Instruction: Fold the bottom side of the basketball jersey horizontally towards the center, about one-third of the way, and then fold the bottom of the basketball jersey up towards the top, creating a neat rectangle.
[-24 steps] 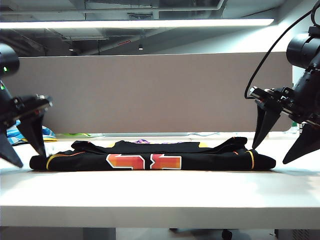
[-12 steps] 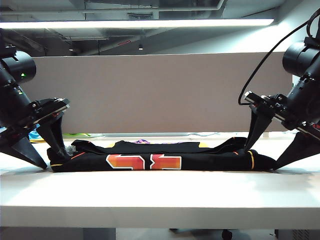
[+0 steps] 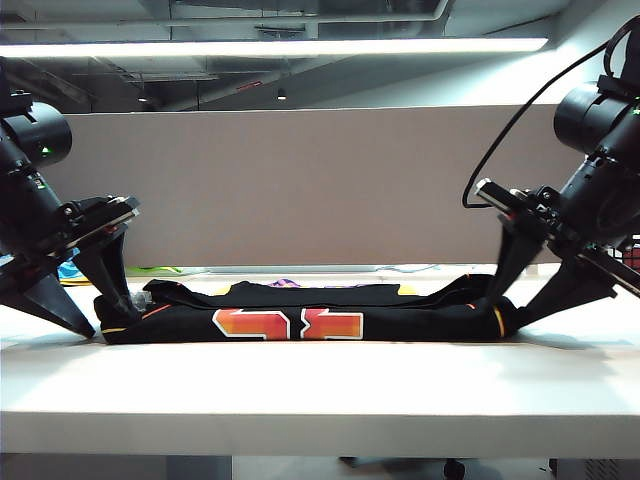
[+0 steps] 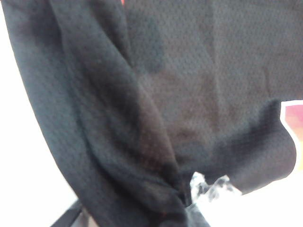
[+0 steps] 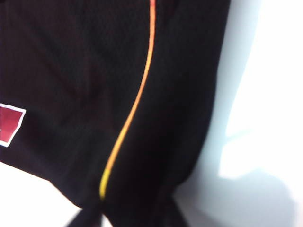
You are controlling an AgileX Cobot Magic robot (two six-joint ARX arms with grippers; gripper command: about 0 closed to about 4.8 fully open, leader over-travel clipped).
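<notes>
White tabletop holds our big black mesh basketball jersey, lying long from side to side with one end at each pincer. Our left gripper stands wide open astride the left end. Our right gripper straddles the right end by the orange stripe; we cannot tell whether it grips.

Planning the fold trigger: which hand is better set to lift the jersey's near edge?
Right, marginally. The right hand is narrowing over the basketball jersey end; the left hand straddles its end with jaws wide.
</notes>
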